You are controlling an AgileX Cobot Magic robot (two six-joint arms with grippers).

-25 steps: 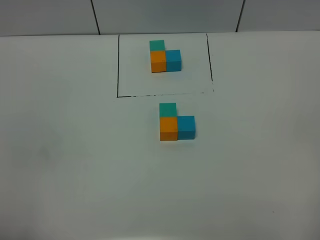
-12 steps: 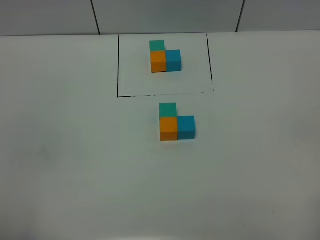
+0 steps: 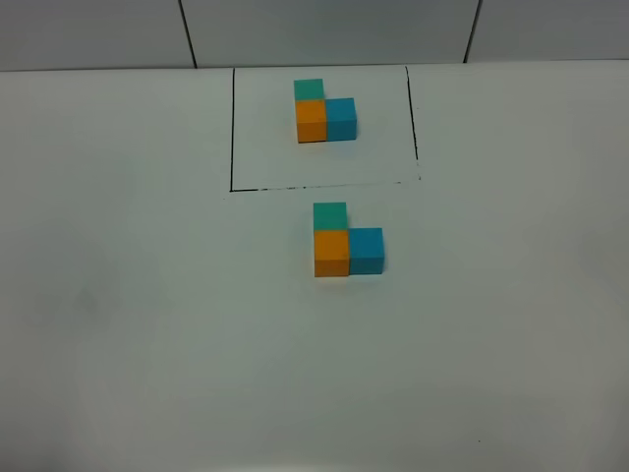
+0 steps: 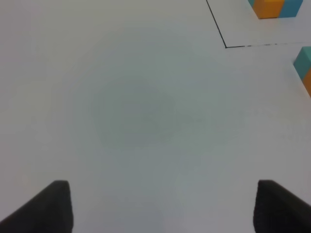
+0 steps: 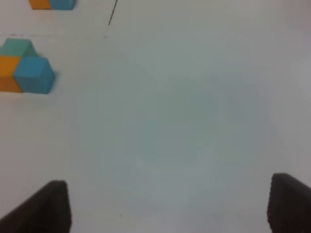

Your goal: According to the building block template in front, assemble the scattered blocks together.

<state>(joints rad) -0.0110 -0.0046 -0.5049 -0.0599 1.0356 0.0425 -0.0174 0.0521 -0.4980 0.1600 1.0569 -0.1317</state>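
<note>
The building block template (image 3: 324,113) is an L of teal, orange and blue cubes inside a thin black drawn rectangle at the table's far middle. In front of it, outside the frame, the scattered blocks sit joined in the same L: teal (image 3: 329,215) behind orange (image 3: 331,253), blue (image 3: 366,250) to the orange cube's right. The right wrist view shows these cubes (image 5: 29,70); the left wrist view catches their edge (image 4: 305,68). My left gripper (image 4: 163,206) and right gripper (image 5: 167,206) both stand open over bare table, holding nothing. Neither arm appears in the exterior high view.
The white table (image 3: 147,324) runs to a grey tiled wall (image 3: 324,29) at the back. The drawn black rectangle (image 3: 232,128) is flat on the surface.
</note>
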